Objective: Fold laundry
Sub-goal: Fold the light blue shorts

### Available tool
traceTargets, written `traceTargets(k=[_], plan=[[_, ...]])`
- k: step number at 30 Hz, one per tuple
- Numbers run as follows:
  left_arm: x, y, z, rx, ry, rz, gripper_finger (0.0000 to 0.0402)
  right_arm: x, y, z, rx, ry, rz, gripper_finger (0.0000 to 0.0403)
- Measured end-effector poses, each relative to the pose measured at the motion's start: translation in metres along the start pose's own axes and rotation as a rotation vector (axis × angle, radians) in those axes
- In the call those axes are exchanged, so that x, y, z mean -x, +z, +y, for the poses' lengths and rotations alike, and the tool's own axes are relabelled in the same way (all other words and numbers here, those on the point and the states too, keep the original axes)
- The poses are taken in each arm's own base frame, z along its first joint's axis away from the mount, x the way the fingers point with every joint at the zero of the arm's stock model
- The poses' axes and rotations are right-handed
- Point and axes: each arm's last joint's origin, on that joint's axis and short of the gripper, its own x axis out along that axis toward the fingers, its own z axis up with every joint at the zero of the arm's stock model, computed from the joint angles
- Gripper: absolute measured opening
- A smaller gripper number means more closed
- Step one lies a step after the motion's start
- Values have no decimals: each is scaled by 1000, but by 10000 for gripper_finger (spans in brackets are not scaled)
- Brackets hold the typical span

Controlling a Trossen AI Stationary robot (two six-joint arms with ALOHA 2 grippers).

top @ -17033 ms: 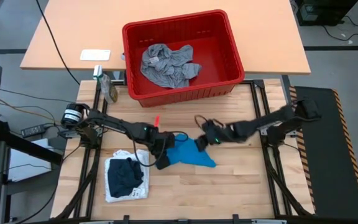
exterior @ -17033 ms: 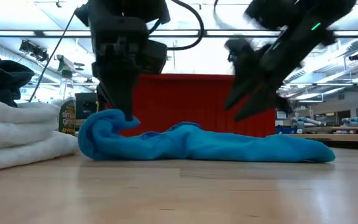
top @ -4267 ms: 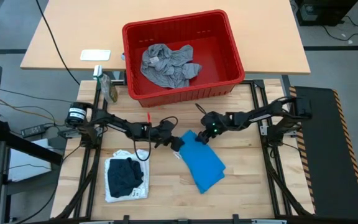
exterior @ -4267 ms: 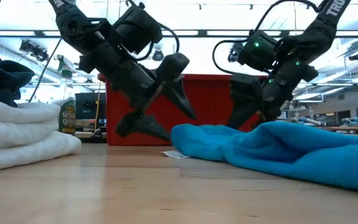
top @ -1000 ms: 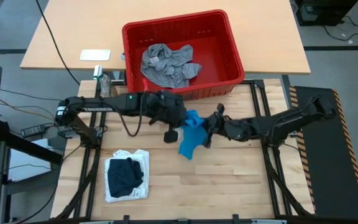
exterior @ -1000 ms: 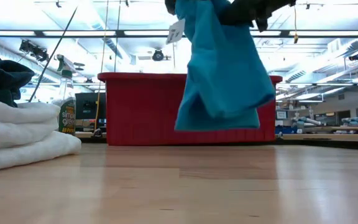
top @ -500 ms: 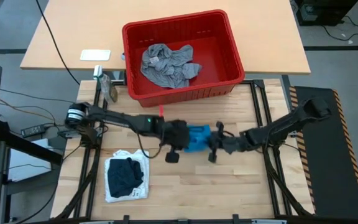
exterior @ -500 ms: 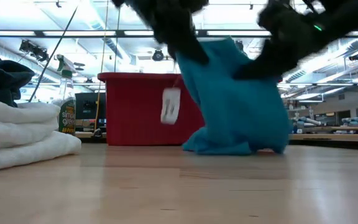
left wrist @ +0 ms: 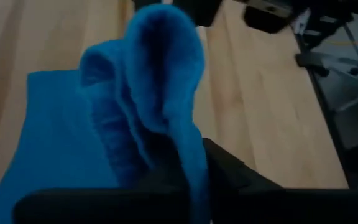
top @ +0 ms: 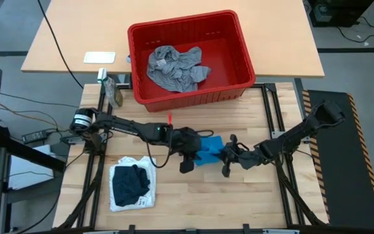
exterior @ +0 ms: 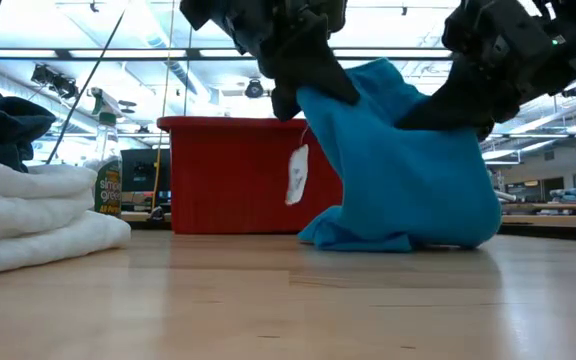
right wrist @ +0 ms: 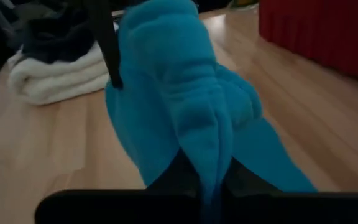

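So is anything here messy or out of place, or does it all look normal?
Mostly tidy. The bright blue garment is bunched in a lump between the left hand and right hand, not flat, its white tag dangling. A grey garment lies crumpled in the red basket. The navy and white pieces look stacked.

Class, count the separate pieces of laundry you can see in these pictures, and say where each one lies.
4: a grey garment in the red basket; a bright blue garment held between both arms at the table's middle; a navy garment atop folded white cloth near the left. More may be hidden underneath.
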Motion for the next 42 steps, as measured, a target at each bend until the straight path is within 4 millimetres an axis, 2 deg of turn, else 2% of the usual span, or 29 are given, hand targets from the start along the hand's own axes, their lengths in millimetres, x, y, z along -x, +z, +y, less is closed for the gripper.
traceTargets(k=[12,16,20,26,35,38,42], plan=[[19,12,27,69,68,-54,227,8,22,-8,35,-48,-112,13],[20,12,29,73,74,-55,268,10,28,-12,44,-57,-132,13],[20,12,29,76,73,-57,292,13,34,-15,54,-55,-150,13],[20,14,28,96,70,-70,307,15,38,-21,61,25,-144,13],[5,6,34,94,72,-69,299,16,44,-24,87,127,-157,13],[3,7,34,79,69,-86,282,16,45,-23,85,131,-162,13],[3,6,35,38,77,-77,228,15,46,-25,131,79,-180,14]])
